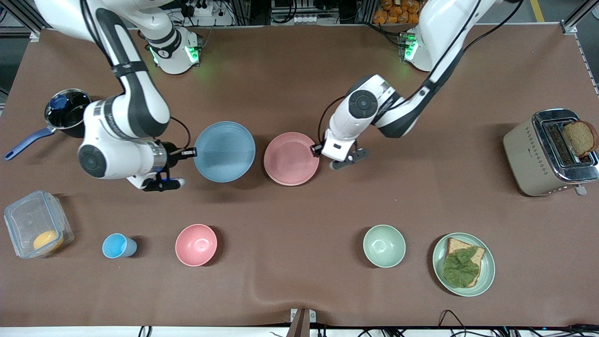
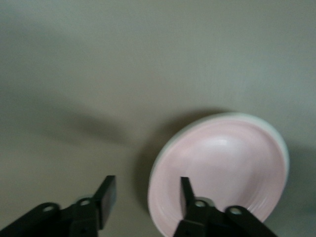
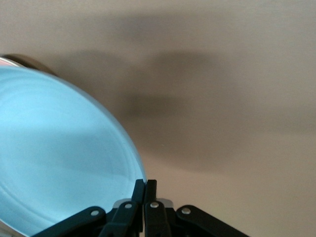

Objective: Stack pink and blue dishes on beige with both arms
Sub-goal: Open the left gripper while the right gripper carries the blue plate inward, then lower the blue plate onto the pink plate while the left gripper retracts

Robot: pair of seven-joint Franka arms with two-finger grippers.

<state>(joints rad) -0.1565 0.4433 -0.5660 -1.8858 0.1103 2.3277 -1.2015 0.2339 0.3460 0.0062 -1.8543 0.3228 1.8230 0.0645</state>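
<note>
On the brown desk (image 1: pixel 299 70), no beige plate shows. The blue plate (image 1: pixel 225 151) is pinched at its rim by the closed right gripper (image 1: pixel 189 152); the pink plate (image 1: pixel 291 158) lies beside it, well below the parted fingers of the left gripper (image 1: pixel 317 150). The stacking step seems underway: next, the left gripper should move away, and the right one set the blue plate on the pink one.

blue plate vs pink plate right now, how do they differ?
The blue plate is light blue and lies toward the right arm's end; the pink plate is pale pink and lies toward the left arm's end. The right gripper is shut on the blue plate's rim; the left gripper is open, its fingers well above the pink plate. Both are flat, round and about equal in size.
</note>
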